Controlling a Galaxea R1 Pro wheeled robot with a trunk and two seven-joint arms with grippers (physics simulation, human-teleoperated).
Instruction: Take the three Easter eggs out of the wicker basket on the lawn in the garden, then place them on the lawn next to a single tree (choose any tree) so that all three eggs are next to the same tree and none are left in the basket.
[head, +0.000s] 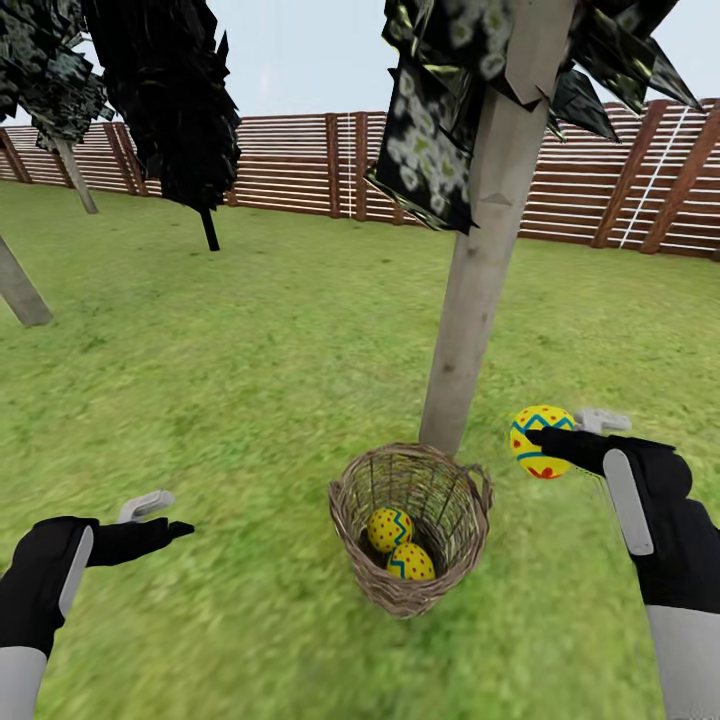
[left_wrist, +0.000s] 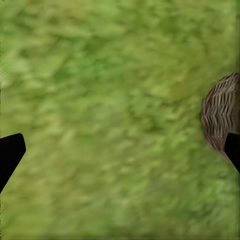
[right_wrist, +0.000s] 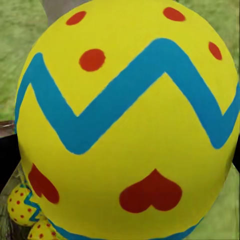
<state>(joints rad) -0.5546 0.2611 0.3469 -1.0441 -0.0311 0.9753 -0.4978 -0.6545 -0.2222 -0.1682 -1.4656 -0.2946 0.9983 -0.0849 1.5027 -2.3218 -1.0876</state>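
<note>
we had right gripper (head: 556, 438) clamped on egg (head: 541, 441) | left gripper (head: 165, 515) jaws apart, empty | two eggs (head: 400, 545) sat in basket (head: 372, 478) near tree (head: 470, 300)

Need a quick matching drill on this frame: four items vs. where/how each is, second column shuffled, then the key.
1. right gripper
2. left gripper
3. wicker basket
4. tree

A. holds two eggs
B. open, over bare lawn
C. shut on an egg
D. trunk rises just behind the basket

Pairs: 1-C, 2-B, 3-A, 4-D
</note>
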